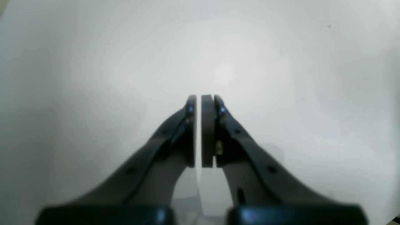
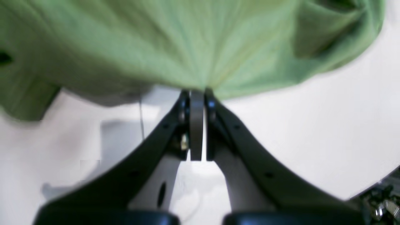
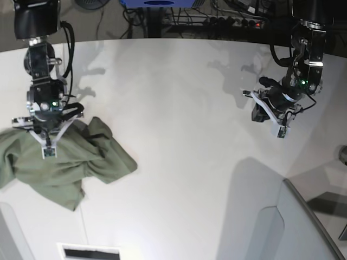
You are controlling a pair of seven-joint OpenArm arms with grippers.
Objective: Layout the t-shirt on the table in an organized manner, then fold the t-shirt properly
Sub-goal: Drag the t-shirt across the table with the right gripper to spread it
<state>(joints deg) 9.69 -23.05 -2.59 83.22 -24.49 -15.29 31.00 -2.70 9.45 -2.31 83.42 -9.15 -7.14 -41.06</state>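
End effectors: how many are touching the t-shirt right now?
1. The right end effector is shut on the t-shirt at the table's left; the left end effector hangs shut over bare table.

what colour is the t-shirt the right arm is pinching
Plain olive green, no print visible. The t-shirt shows best in the base view, crumpled on the white table.

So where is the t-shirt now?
In the base view the t-shirt lies crumpled at the table's left edge, pinched by the right pincer.

t-shirt [image 3: 59, 165] crumpled at table [image 3: 179, 108] edge
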